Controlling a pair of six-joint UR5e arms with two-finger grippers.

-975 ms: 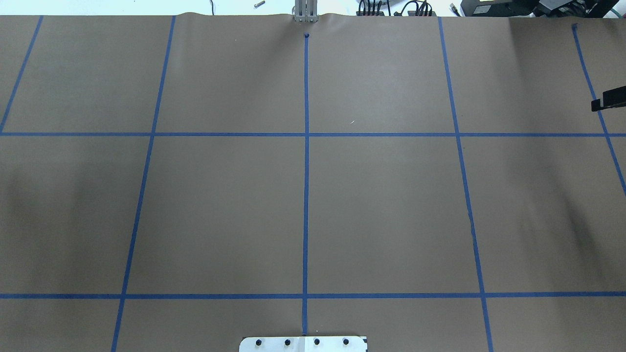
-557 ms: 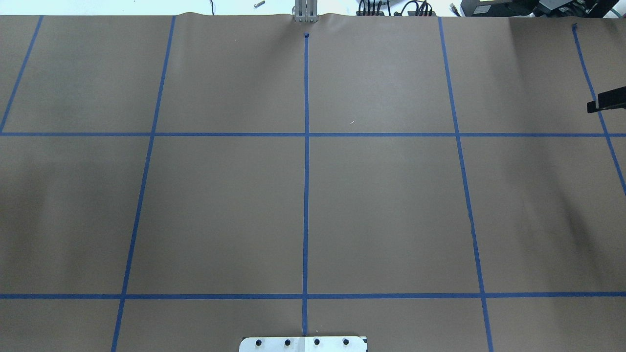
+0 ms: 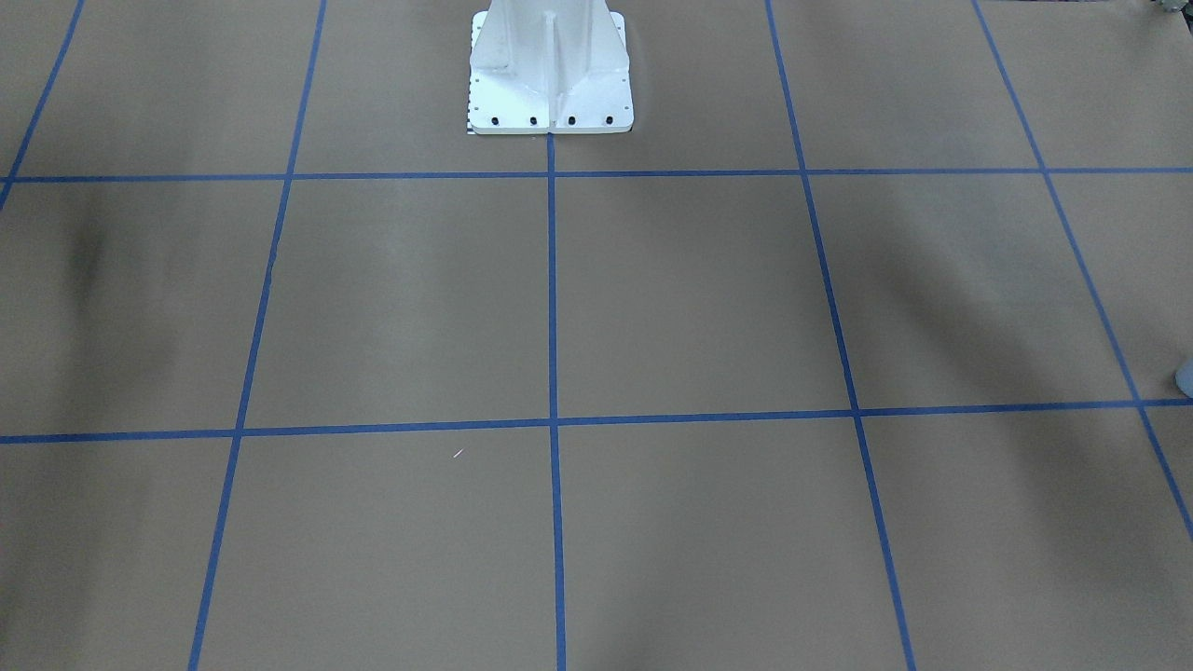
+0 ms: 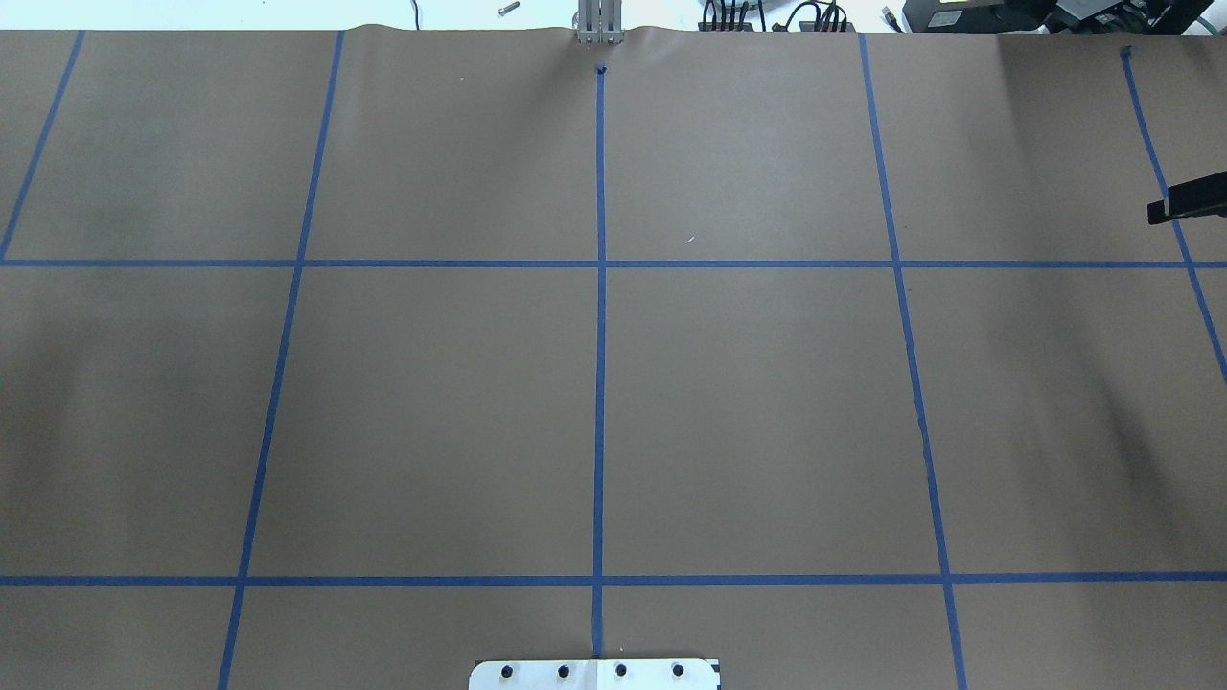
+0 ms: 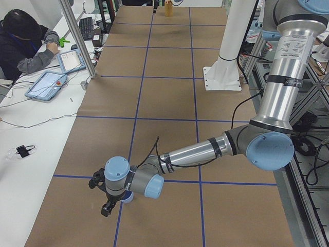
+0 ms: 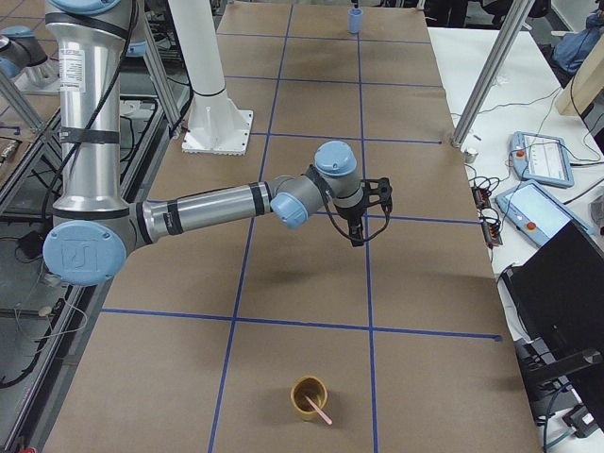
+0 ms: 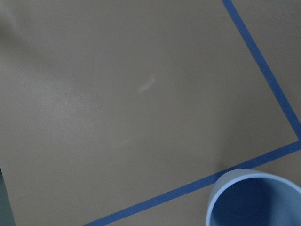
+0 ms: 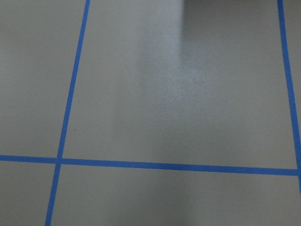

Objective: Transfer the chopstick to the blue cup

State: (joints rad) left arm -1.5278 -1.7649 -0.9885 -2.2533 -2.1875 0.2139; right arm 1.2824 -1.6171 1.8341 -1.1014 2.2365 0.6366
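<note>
One pale pink chopstick leans in a small brown cup near the table's end on my right. The blue cup stands empty and upright at a blue tape crossing near the table's other end. It also shows in the exterior left view, partly behind my left wrist. My left gripper points down right beside it; I cannot tell if it is open. My right gripper hangs over bare paper, well short of the brown cup; I cannot tell if it is open. Only a black sliver of it shows overhead.
Brown paper with a blue tape grid covers the table. The white robot base stands at mid-table. An operator sits at a side bench with tablets. A metal post stands at the far edge.
The black sliver of my right gripper at the overhead view's right edge has crept slightly to the left. Nothing else has visibly changed.
</note>
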